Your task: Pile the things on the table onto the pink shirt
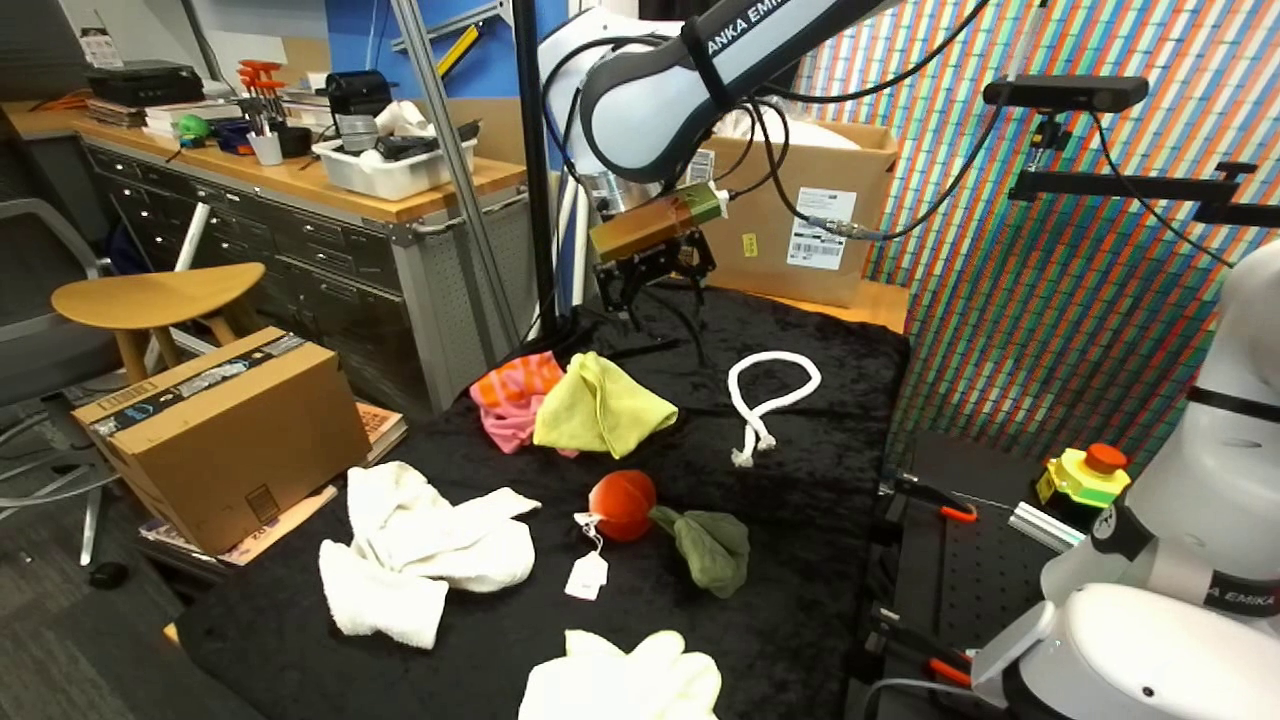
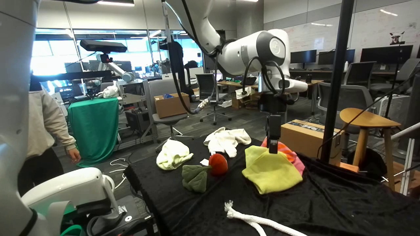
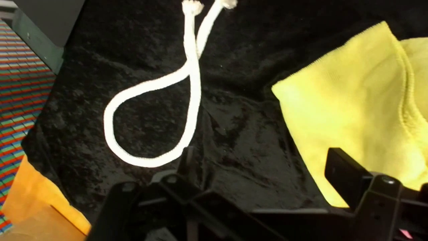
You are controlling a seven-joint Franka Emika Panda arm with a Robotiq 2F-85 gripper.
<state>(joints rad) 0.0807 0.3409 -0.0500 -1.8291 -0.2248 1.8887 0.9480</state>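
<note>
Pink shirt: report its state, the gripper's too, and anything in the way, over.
Gripper open, nothing held. Pink shirt partly under yellow-green cloth; white rope loop off the shirt. That cloth is in the way.

The broad counter topped with black fabric (image 1: 800,580) leaves a bare lane between the white rope loop (image 3: 195,83) and the folded yellow-green cloth (image 3: 347,100); the jaws stand spread above. That cloth overlaps the crumpled pink-and-coral shirt (image 1: 510,400), blocking part of it. A strip of fabric parts the yellow-green cloth from the round red ball (image 1: 622,505), which appears to touch the leaf-shaped dark green cloth (image 1: 714,552), closing passage there. A black upright pole (image 2: 337,82) rises at the counter's edge near the shirt; a large brown cardboard box (image 1: 820,250) bars the end beyond the rope.
</note>
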